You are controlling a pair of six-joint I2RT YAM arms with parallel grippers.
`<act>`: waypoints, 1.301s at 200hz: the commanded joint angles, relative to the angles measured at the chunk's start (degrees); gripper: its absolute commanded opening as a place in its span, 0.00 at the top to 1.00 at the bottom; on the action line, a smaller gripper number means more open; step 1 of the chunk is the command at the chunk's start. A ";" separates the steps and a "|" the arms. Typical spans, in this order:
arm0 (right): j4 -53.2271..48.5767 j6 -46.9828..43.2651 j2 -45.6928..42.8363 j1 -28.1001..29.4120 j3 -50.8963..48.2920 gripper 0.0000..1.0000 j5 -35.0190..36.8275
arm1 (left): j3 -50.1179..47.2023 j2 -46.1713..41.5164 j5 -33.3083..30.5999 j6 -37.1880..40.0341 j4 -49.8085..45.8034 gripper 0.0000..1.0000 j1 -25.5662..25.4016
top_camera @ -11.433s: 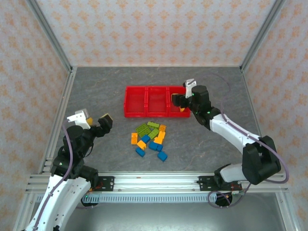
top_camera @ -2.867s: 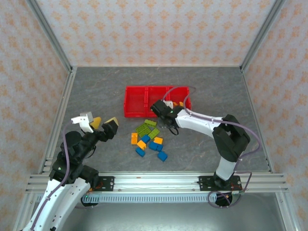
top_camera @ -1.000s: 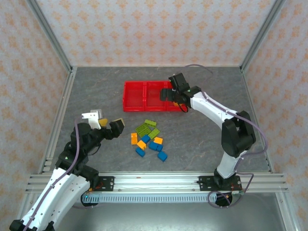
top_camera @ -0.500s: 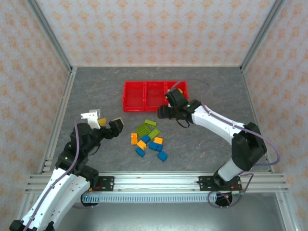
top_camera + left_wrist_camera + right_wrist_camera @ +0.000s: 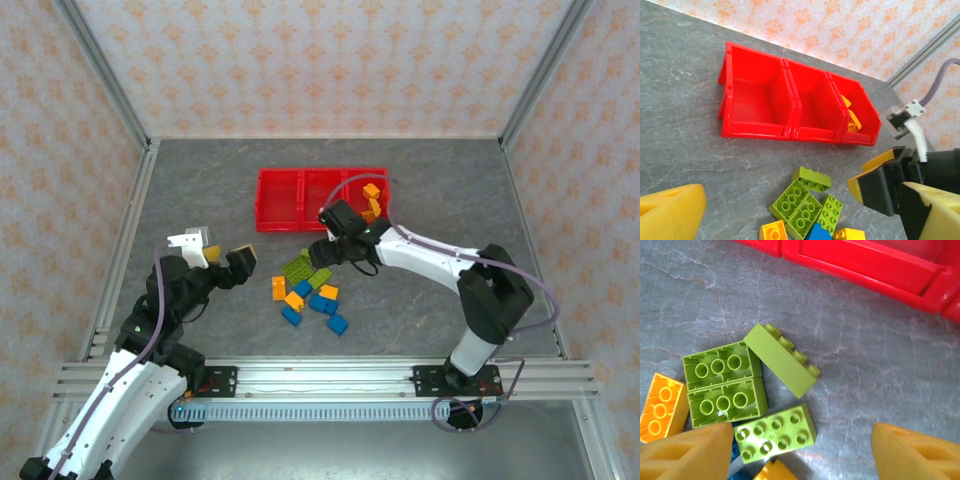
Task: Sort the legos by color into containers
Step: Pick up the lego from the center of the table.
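Note:
The red containers stand in a row at mid-table; the right bin holds orange legos. The left bin and middle bin show bare red floors. A loose pile of legos in green, orange and blue lies in front of them. My right gripper is open just above the pile's far edge, its fingers straddling a lime brick with studs up. Another lime brick lies on its side beside two upturned ones. My left gripper is open, left of the pile.
Metal frame posts and patterned walls close the grey table on three sides. In the left wrist view the right gripper's black and yellow finger sits to the right of the green bricks. An orange brick lies at the pile's left.
My right gripper left the right bin, empty, and came down toward me to the pile's far edge. Orange legos now show in that bin. The left arm has shifted a little to the right and turned slightly.

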 commanded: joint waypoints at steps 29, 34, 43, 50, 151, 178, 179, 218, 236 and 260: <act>-1.85 -13.36 5.27 0.48 4.87 0.34 2.01 | 0.42 -1.15 -1.28 0.69 -0.14 0.01 -0.48; -2.07 -14.05 5.74 0.55 5.02 0.35 1.77 | 0.43 -1.06 -1.32 0.65 -0.23 0.01 -0.48; -2.27 -15.20 6.37 0.87 5.05 0.36 1.60 | 0.52 -0.84 -1.49 0.56 -0.32 0.01 -0.48; -2.23 -15.86 6.78 1.09 5.00 0.36 2.30 | 0.50 -0.74 -1.58 0.56 -0.32 0.01 -0.47; -5.15 -21.07 16.23 1.35 12.01 0.40 5.69 | 0.68 0.73 -2.79 0.49 -0.76 0.01 -0.48; -5.35 -21.76 17.72 1.37 13.63 0.52 5.84 | 0.69 0.79 -2.58 0.57 -0.76 0.01 -0.48; -5.35 -21.79 17.82 1.37 13.69 0.52 5.86 | 0.69 0.79 -2.61 0.55 -0.76 0.01 -0.48; -6.49 -22.25 19.53 1.37 15.11 0.62 6.48 | 0.61 0.52 -2.64 0.54 -0.67 0.01 -0.48; -6.58 -22.16 19.52 1.37 14.97 0.67 6.70 | 0.65 0.45 -2.73 0.60 -0.67 0.01 -0.49; -6.89 -21.82 19.07 1.29 14.41 0.74 6.19 | 0.61 0.26 -3.00 0.60 -0.72 0.01 -0.48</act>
